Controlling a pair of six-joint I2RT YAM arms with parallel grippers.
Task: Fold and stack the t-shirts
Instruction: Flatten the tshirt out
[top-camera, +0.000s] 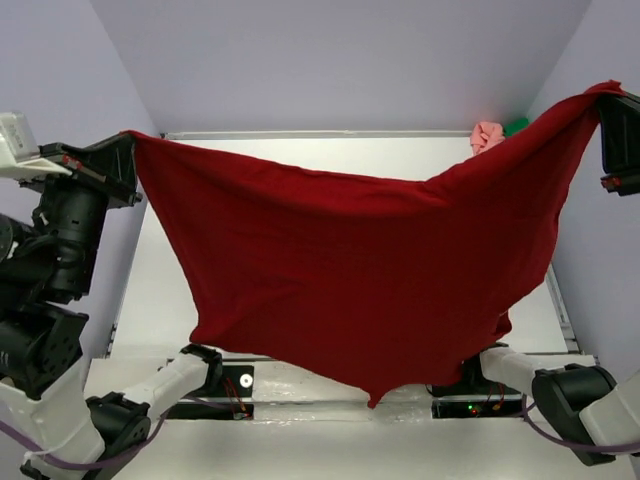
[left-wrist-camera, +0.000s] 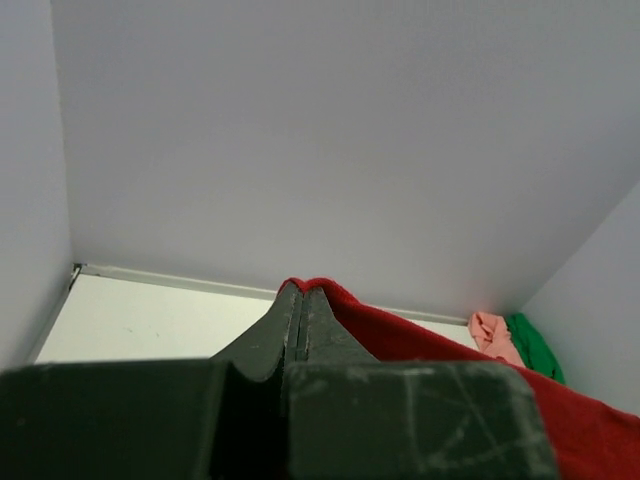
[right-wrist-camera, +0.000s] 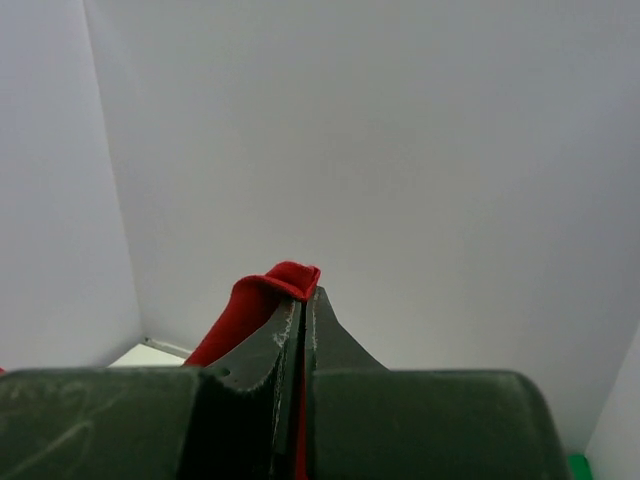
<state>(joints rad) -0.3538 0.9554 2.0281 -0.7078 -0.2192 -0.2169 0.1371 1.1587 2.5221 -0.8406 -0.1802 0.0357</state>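
The dark red t-shirt (top-camera: 360, 265) hangs spread wide in the air above the table, held by two corners. My left gripper (top-camera: 128, 140) is shut on its left corner; in the left wrist view (left-wrist-camera: 300, 292) red cloth (left-wrist-camera: 420, 345) shows at the closed tips. My right gripper (top-camera: 608, 92) is shut on its right corner, higher up; in the right wrist view (right-wrist-camera: 306, 292) a red fold (right-wrist-camera: 285, 278) sticks out above the tips. The pale pink t-shirt (top-camera: 486, 136) and the bright green t-shirt (top-camera: 516, 127) lie bunched at the table's far right corner, also in the left wrist view (left-wrist-camera: 492, 336) (left-wrist-camera: 535, 347).
The white table (top-camera: 165, 290) is walled by pale lilac panels at the back and both sides. The arm bases (top-camera: 215, 378) sit at the near edge, partly under the hanging shirt.
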